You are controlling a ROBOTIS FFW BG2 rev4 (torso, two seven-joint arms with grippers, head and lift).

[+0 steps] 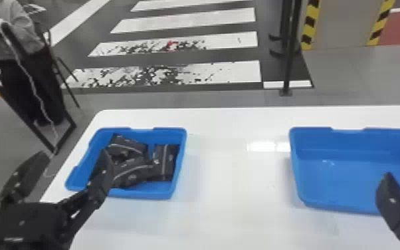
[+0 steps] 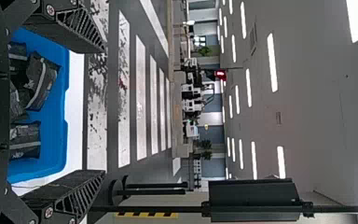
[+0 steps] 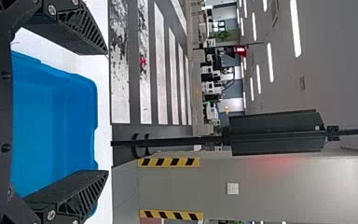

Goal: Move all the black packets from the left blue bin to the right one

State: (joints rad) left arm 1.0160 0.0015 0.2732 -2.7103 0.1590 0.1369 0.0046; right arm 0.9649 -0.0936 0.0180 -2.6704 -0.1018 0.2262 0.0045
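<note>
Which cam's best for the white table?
Head view: white table has its far edge in frame, plus the stretch between left bin and right bin. Left wrist view gives strips beside the left bin; right wrist view, strips beside the right bin.

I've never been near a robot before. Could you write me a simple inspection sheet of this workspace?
Surface: white table, bearing both bins.
Job's things: at least three black packets in the left blue bin; no packet seen in the right blue bin.
Clutter: nothing seen.
Grippers: left gripper and right gripper both open, holding nothing.
Cables: pale cord hanging beyond the table's left side.
Surroundings: white floor stripes, black post, yellow-and-black edging.
</note>
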